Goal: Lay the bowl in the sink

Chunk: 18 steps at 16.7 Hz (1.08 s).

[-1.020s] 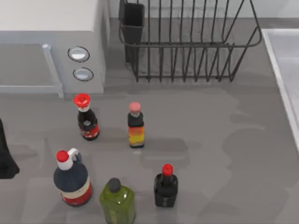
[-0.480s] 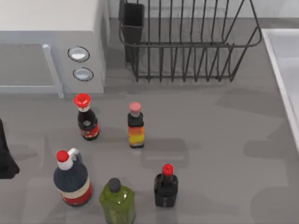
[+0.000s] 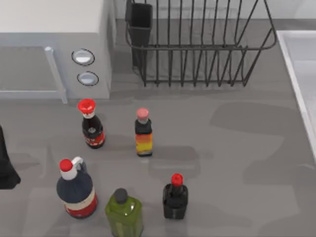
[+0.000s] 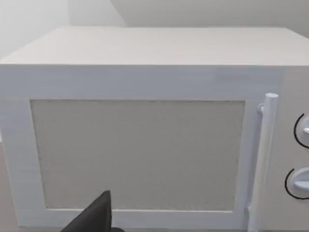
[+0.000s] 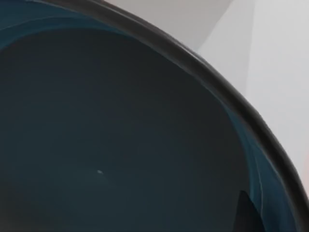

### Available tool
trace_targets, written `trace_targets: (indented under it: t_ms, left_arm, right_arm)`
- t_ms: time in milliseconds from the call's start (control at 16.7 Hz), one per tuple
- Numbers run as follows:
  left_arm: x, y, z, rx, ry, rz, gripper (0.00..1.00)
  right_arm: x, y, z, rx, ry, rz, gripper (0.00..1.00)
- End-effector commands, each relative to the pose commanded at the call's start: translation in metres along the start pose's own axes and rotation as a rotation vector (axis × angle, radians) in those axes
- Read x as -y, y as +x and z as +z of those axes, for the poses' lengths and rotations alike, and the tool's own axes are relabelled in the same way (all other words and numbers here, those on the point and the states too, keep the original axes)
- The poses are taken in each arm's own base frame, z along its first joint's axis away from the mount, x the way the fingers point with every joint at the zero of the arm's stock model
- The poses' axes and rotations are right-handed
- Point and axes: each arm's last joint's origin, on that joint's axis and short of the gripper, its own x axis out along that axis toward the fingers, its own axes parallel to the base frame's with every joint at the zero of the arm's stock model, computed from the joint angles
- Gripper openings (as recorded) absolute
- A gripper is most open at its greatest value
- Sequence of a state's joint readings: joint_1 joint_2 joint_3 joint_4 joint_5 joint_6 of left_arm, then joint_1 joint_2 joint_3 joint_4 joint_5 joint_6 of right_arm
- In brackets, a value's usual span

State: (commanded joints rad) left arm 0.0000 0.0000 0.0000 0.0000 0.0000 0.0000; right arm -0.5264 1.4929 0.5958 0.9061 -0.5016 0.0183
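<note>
My right wrist view looks closely into the blue bowl (image 5: 120, 145), its dark rim curving against a pale white surface; I cannot tell how my right jaws stand. The sink (image 3: 302, 64) sits at the worktop's (image 3: 222, 143) right edge. My left arm (image 3: 6, 165) is parked at the left edge, facing the microwave (image 4: 145, 145).

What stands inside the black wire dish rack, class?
Inside the dish rack, a black cup-like holder sits at its left end. The slots show bare counter through the wires; its far end is cut off.
</note>
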Motion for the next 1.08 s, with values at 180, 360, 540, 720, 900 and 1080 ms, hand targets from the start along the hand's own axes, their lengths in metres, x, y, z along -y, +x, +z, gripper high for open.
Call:
trace_targets:
  t_ms: [180,360,540,720,900,1080]
  left_arm:
    - [0.000,0.000,0.000,0.000,0.000,0.000,1.00]
    - [0.000,0.000,0.000,0.000,0.000,0.000,1.00]
    - [0.000,0.000,0.000,0.000,0.000,0.000,1.00]
    - [0.000,0.000,0.000,0.000,0.000,0.000,1.00]
    - [0.000,0.000,0.000,0.000,0.000,0.000,1.00]
    - [0.000,0.000,0.000,0.000,0.000,0.000,1.00]
  right_arm:
    - [0.000,0.001,-0.001,-0.003,0.003,0.002,0.00]
    - [0.003,0.006,-0.015,-0.008,0.006,0.005,0.00]
    - [0.009,0.013,-0.047,-0.011,0.007,0.002,0.00]
    - [0.010,0.014,-0.087,-0.003,0.001,0.000,0.00]
    - [0.007,0.009,-0.121,0.007,-0.006,0.000,0.00]
    - [0.002,0.002,-0.143,0.004,-0.003,0.000,0.00]
